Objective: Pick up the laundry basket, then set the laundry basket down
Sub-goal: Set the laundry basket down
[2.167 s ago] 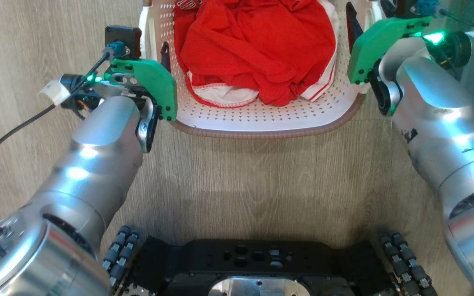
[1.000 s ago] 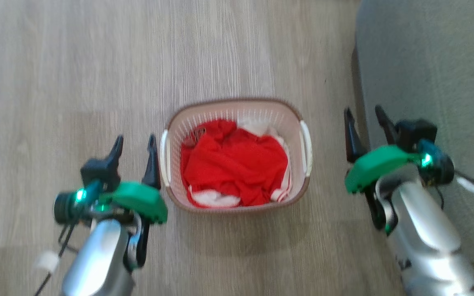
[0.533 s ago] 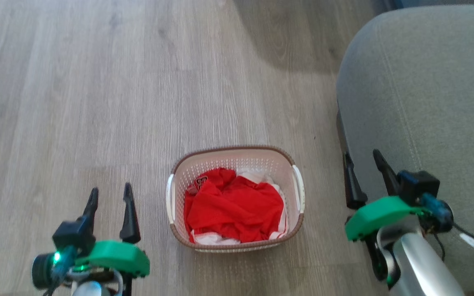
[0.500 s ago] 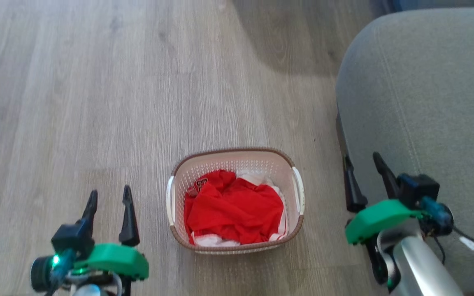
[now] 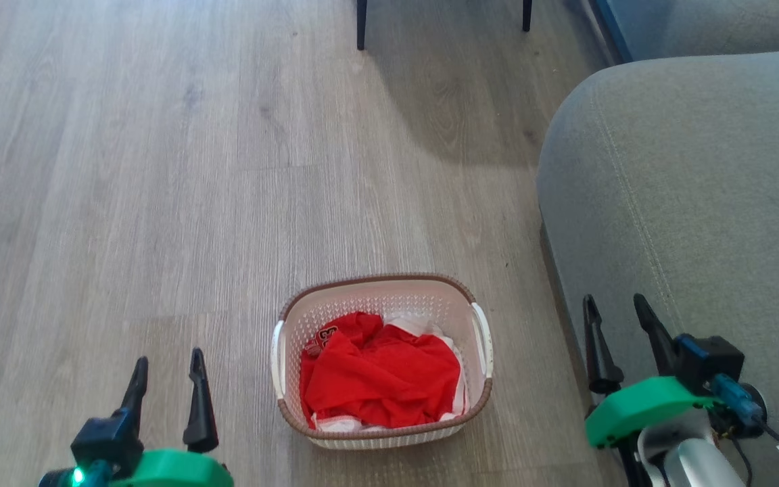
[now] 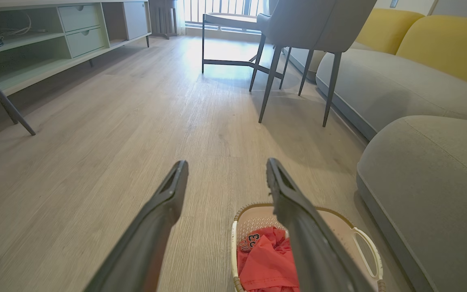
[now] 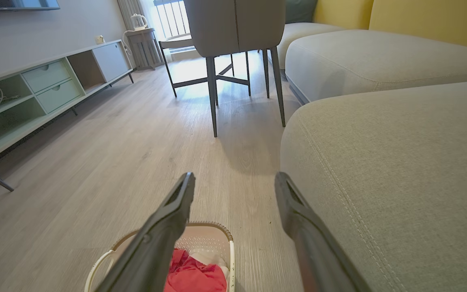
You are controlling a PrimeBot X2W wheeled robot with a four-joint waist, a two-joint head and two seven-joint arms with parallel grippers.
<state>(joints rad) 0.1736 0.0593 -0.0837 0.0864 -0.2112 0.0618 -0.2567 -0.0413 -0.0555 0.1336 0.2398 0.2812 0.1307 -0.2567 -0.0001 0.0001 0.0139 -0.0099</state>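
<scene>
Laundry basket (image 5: 383,303) sits on the wood floor (image 5: 159,203) beside a grey sofa (image 5: 700,203).
Red clothing (image 5: 383,379) lies inside; the left tool (image 5: 168,358) and right tool (image 5: 612,299) flank it without touching, each with its 2 fingers spread apart.

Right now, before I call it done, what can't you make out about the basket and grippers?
Floor of the basket: head view, red clothes cover it.
Basket's near end: both wrist views, cut by the bottom edge and crossed by a finger.
Print on the clothes: folded and too small to read.
Body of the left gripper: head view, cut by the bottom edge.
</scene>
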